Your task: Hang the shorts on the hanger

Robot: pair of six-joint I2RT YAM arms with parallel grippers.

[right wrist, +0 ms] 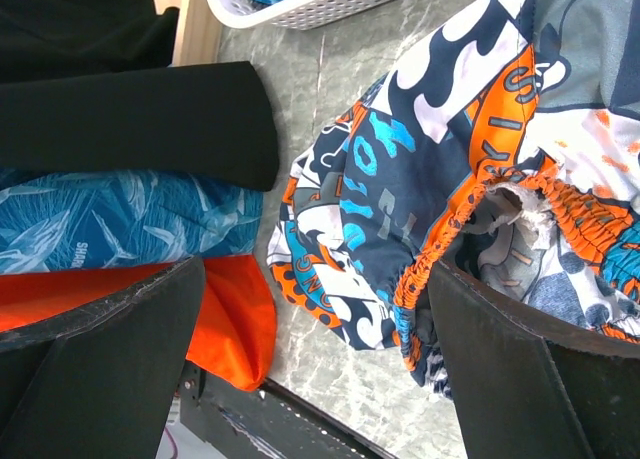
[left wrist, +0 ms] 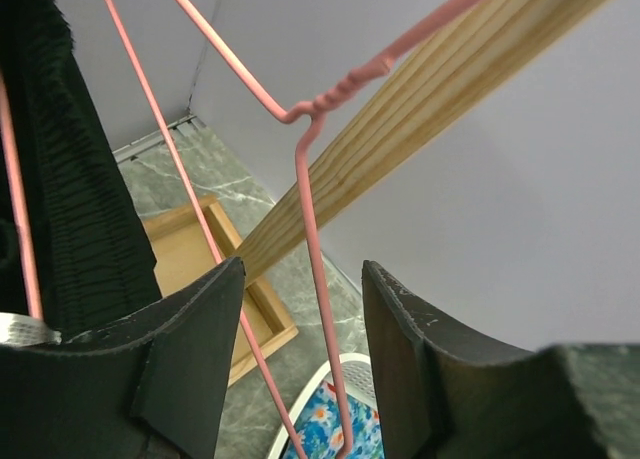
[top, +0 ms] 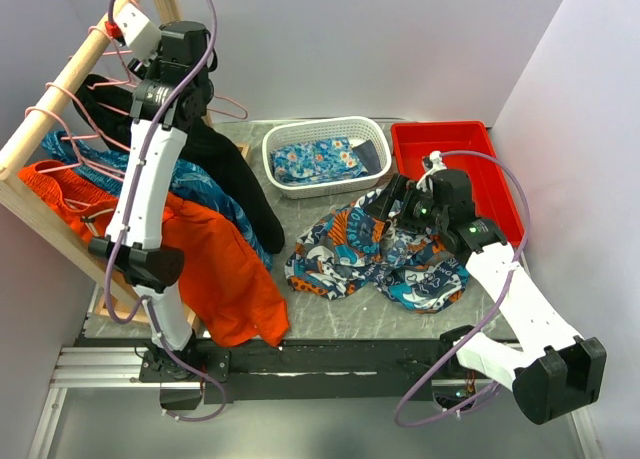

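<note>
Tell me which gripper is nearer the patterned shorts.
Right. The right gripper hangs open right over the shorts; the left gripper is up at the rack, straddling the pink hanger.

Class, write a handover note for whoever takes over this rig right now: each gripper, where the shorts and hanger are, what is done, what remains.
Left gripper: open, raised at the rack, with the pink hanger wire between its jaws, not clamped.
Right gripper: open, well above the shorts, with the orange waistband beside one jaw.
Shorts: crumpled on the table, not lifted.
Done: both arms in position.
Left to do: grip the hanger, pick up the shorts, hang them.
</note>
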